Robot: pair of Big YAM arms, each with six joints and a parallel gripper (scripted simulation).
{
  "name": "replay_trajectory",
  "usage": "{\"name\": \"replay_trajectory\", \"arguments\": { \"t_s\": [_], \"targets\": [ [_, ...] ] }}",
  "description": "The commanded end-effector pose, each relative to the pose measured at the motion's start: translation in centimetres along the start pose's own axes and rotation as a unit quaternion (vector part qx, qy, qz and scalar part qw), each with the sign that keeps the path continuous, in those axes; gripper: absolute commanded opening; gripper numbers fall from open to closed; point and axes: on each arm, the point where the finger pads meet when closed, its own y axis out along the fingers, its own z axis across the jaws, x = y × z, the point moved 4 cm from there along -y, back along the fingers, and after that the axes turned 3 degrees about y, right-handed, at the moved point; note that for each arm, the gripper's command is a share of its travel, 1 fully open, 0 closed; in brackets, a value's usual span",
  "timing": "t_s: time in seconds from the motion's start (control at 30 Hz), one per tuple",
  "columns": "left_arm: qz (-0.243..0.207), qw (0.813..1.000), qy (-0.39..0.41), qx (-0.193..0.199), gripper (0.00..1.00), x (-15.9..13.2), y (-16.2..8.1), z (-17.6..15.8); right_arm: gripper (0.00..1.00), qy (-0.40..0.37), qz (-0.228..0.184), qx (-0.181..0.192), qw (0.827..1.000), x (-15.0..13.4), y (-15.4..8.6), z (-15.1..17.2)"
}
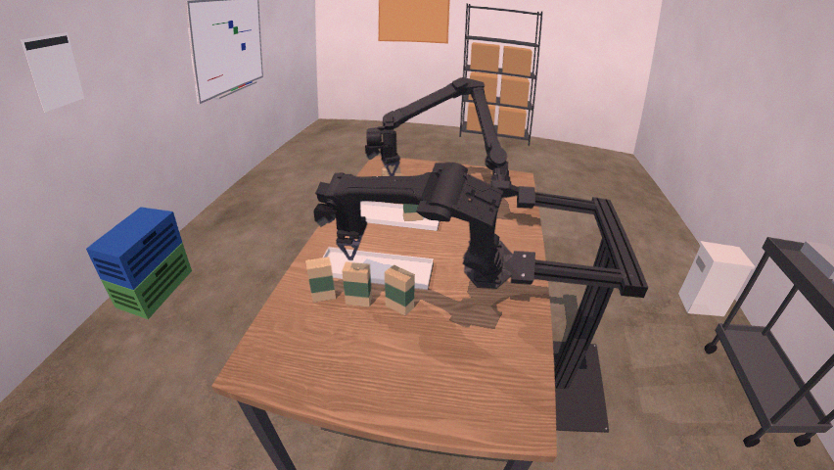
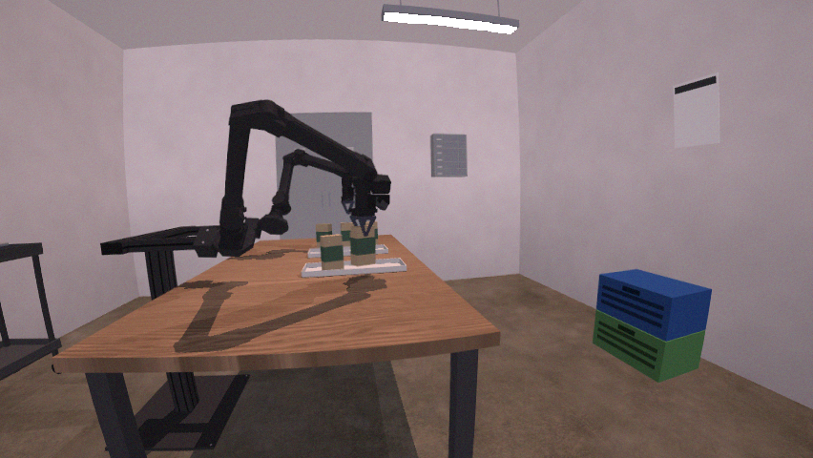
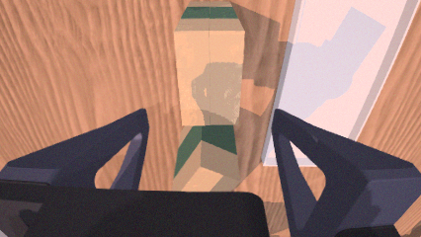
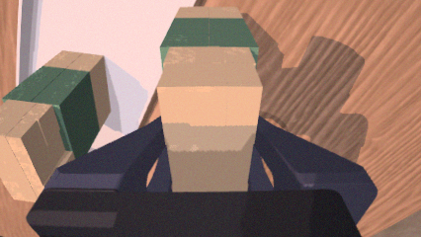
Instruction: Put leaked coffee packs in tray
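Three tan coffee packs with green bands stand in a row on the bench: left (image 1: 320, 279), middle (image 1: 356, 283), right (image 1: 399, 289). My left gripper (image 1: 348, 251) hangs open above this row; in the left wrist view its fingers spread wide over one standing pack (image 3: 210, 79), not touching it. My right gripper (image 1: 390, 167) is shut on another pack (image 4: 210, 114) and holds it upright over the wood beside the far tray (image 1: 396, 212). This held pack also shows in the exterior view (image 2: 362, 245). A fifth pack (image 4: 49, 128) stands in that tray.
A second white tray (image 1: 382, 267) lies empty just behind the row of three packs. The arms' black frame (image 1: 583, 245) stands at the bench's right side. A blue and green crate stack (image 1: 140, 262) sits on the floor to the left.
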Motion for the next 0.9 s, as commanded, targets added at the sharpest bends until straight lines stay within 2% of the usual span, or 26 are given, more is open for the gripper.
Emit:
{"name": "replay_trajectory", "arguments": {
  "t_s": [0.0,0.87],
  "targets": [
    [-0.006,1.000,-0.012,-0.002,0.76,0.7,-0.6,0.2,0.23,0.020,-0.034,-0.007,0.999,3.0,-2.7,0.6],
    [-0.006,1.000,-0.012,-0.002,0.76,0.7,-0.6,0.2,0.23,0.015,-0.030,-0.005,0.999,7.0,-2.8,9.1]
  ]
}}
